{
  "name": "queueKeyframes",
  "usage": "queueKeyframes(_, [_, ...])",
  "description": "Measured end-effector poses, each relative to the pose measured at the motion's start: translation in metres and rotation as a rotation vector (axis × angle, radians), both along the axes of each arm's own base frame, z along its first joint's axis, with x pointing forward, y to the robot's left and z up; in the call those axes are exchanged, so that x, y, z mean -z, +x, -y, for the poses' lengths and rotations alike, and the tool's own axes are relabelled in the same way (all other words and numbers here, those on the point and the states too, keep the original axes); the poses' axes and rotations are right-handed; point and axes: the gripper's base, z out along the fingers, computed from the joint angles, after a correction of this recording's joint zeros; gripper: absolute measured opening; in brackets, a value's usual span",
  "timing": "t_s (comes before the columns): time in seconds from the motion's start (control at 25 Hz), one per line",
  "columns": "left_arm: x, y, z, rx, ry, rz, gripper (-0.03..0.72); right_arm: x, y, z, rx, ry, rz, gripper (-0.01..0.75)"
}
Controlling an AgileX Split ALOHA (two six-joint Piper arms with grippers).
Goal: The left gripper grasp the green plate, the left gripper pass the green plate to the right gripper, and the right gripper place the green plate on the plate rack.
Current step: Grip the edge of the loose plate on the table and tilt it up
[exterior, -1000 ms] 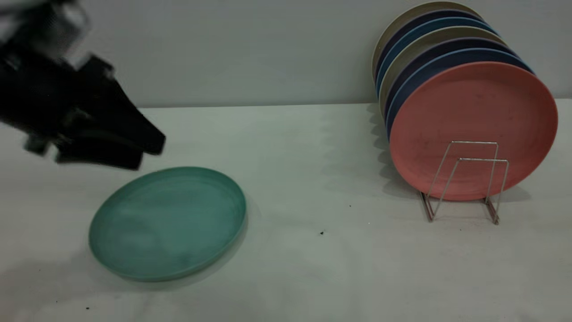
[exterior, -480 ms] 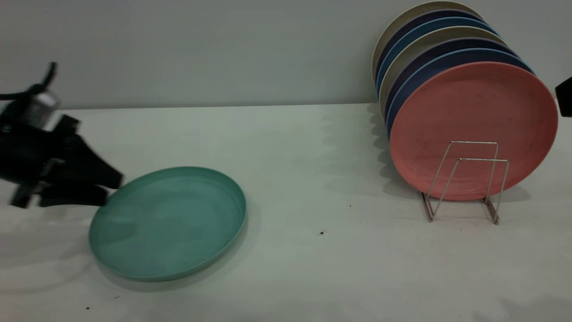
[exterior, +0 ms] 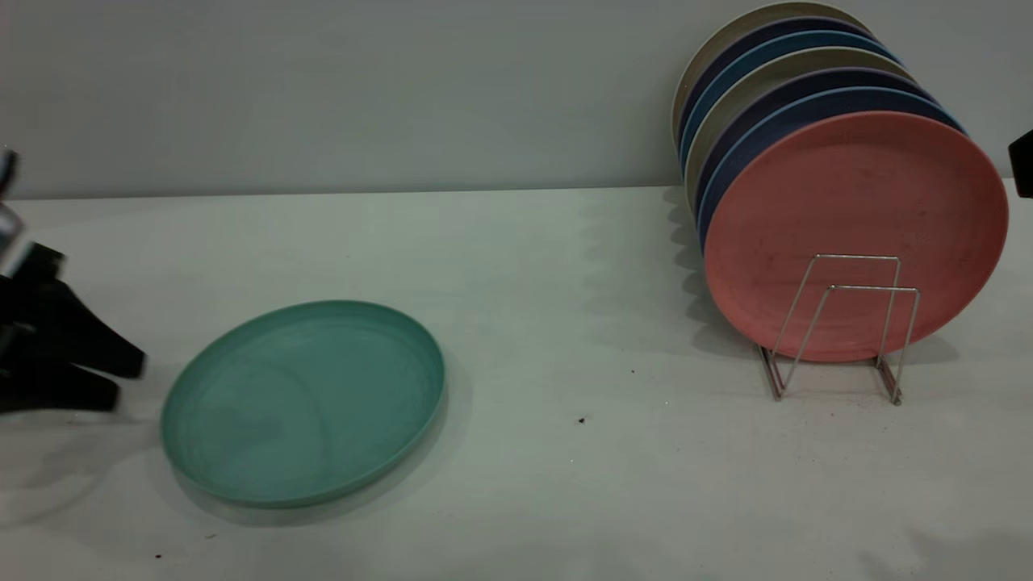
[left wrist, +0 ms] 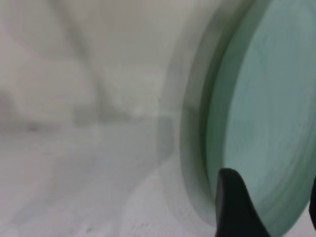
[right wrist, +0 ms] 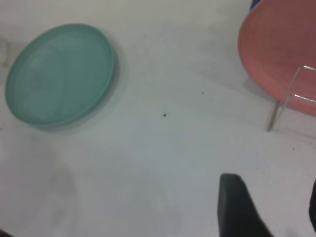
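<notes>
Left pincer (exterior: 121,379) agape beside green plate (exterior: 303,402).

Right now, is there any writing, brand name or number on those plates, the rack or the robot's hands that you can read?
None: no text, label, number or sign can be read in any view.
The green plate, the salmon-pink plate and the plate rack are plain.
The left hand shows only bare black surfaces.
The right hand likewise.
</notes>
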Motion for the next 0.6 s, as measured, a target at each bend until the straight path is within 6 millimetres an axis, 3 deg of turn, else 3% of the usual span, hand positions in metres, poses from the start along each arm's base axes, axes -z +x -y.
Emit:
queueKeyframes(0.4, [0.022, 0.004, 0.038, 0.094, 0.043, -0.041, 0.393, 0.0, 0.0, 0.0, -0.001, -0.002, 0.002, 0.374])
queueKeyframes(0.6, [0.027, 0.004, 0.038, 0.088, 0.064, -0.046, 0.305, 0.0, 0.0, 0.0, -0.001, -0.003, 0.004, 0.375])
